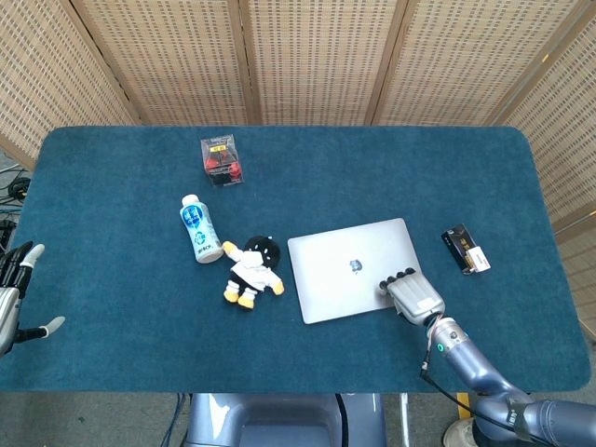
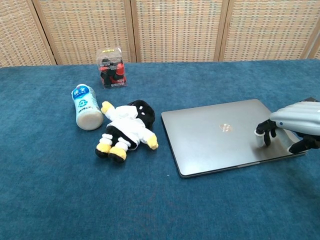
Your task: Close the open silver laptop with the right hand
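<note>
The silver laptop [image 1: 349, 269] [image 2: 220, 134] lies flat on the blue table with its lid down on its base. My right hand [image 1: 411, 294] [image 2: 292, 126] rests on the lid's near right corner, fingertips [image 2: 263, 135] pressing the lid and holding nothing. My left hand [image 1: 13, 296] hangs off the table's left edge, fingers spread and empty; the chest view does not show it.
A black-and-white plush toy [image 1: 250, 268] [image 2: 125, 129] lies just left of the laptop, a white bottle [image 1: 198, 229] [image 2: 85, 107] beyond it. A clear box with red contents [image 1: 222, 159] [image 2: 111, 67] stands at the back. A small black pack [image 1: 466, 249] lies right of the laptop.
</note>
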Controlling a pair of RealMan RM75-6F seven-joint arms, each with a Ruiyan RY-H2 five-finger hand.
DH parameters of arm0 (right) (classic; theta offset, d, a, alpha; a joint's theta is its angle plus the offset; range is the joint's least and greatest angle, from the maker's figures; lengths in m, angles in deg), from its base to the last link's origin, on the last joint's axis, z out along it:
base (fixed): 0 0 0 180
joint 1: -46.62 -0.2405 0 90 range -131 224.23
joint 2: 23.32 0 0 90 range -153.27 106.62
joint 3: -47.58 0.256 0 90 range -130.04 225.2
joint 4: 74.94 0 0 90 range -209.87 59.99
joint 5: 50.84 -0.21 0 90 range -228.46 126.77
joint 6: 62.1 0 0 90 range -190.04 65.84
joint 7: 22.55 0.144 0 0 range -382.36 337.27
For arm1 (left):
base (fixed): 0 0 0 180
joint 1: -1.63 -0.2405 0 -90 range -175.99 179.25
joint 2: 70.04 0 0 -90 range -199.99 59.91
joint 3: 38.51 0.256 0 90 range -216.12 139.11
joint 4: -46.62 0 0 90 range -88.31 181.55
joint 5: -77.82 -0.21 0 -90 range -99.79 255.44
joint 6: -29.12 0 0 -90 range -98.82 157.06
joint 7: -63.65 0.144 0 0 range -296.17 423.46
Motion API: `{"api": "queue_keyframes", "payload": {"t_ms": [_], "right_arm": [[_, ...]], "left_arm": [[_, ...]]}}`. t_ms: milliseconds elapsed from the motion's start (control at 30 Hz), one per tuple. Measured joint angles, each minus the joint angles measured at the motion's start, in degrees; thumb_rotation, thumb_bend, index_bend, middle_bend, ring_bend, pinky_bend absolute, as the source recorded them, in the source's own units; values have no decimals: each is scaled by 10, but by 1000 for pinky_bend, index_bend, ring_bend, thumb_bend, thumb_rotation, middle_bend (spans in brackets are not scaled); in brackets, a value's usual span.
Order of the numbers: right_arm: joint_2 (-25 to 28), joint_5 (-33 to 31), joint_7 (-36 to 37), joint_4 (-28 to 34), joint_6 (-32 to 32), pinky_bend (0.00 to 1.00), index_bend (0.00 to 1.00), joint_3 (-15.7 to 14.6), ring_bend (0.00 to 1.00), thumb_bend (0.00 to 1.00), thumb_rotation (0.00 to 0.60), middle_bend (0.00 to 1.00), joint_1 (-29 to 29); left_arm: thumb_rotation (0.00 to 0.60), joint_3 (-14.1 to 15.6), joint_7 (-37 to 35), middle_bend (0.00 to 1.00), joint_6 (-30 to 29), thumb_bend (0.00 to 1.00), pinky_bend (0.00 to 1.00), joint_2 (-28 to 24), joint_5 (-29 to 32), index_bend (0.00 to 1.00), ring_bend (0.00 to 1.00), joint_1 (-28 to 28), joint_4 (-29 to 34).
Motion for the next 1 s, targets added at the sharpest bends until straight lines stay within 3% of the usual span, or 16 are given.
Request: {"api": "queue_keyframes", "payload": {"t_ms": [267, 433, 500, 533, 600, 700, 800, 1000], "right_arm": [[8, 13, 3, 11, 14, 246, 348, 7, 313, 1000, 600, 371, 3], [41, 37, 19, 49, 40, 246, 344, 21, 290, 1000, 600, 346, 8], [60, 53, 29, 66, 59, 246, 256, 29, 222, 976, 600, 262, 12], [66, 60, 34, 71, 69, 245, 206, 32, 185, 913, 600, 218, 14], [79, 83, 51, 81, 98, 207, 72, 40, 63, 546, 600, 78, 23], [94, 125, 83, 86, 154, 97, 3, 49, 0, 143, 600, 1, 42], [108, 165, 130, 83, 222, 17, 0, 54, 0, 5, 600, 0, 71], [128, 220, 213, 68, 335, 0, 0, 51, 0, 0, 600, 0, 154]], "left_arm": [[600, -1, 0, 0, 0, 0, 0, 0, 2, 0, 0, 0, 0], [600, -1, 1, 0, 1, 0, 0, 1, 3, 0, 0, 1, -1], [600, -1, 0, 0, 0, 0, 0, 1, 3, 0, 0, 1, -1], [600, -1, -1, 0, 0, 0, 0, 0, 3, 0, 0, 0, -1], [600, -1, -4, 0, -1, 0, 0, -1, 2, 0, 0, 0, 0], [600, -1, -9, 0, -5, 0, 0, -3, -1, 0, 0, -2, 0], [600, 0, -14, 0, -8, 0, 0, -6, -6, 0, 0, -4, 1], [600, 6, -24, 0, -23, 0, 0, -9, -31, 0, 0, -9, -2]]}}
